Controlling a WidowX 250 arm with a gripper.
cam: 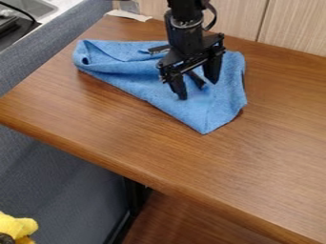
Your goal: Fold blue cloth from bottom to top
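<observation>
"Where is the blue cloth (137, 86)?"

"Toward the far side of the table (172, 155), spread in a rough triangle with one pointed corner toward the camera. It looks soft and matte, and its left end curls into a small, dark hollow."

"And the black gripper (198, 89)?"

"It hangs over the right half of the cloth. Its fingers (179, 88) stand apart, with blue fabric showing below and between them. I cannot tell whether the tips touch it."

"Any folds?"

"Yes, soft ridges run across the left part, and the right edge looks slightly raised."

"What's the table like?"

"Brown wood grain, smooth, with a rounded front edge. A whitish strip (129, 15) lies at its far left corner, near pale wood-grain panels (293, 28)."

"What about beyond the left side?"

"A grey fabric-covered partition (64, 31), then what looks like a metal sink (32, 5) at the upper left. A black object (7, 23) is beside it; whether any of it sits inside, I can't tell. At the lower left is a yellow plush toy (16, 228)."
</observation>
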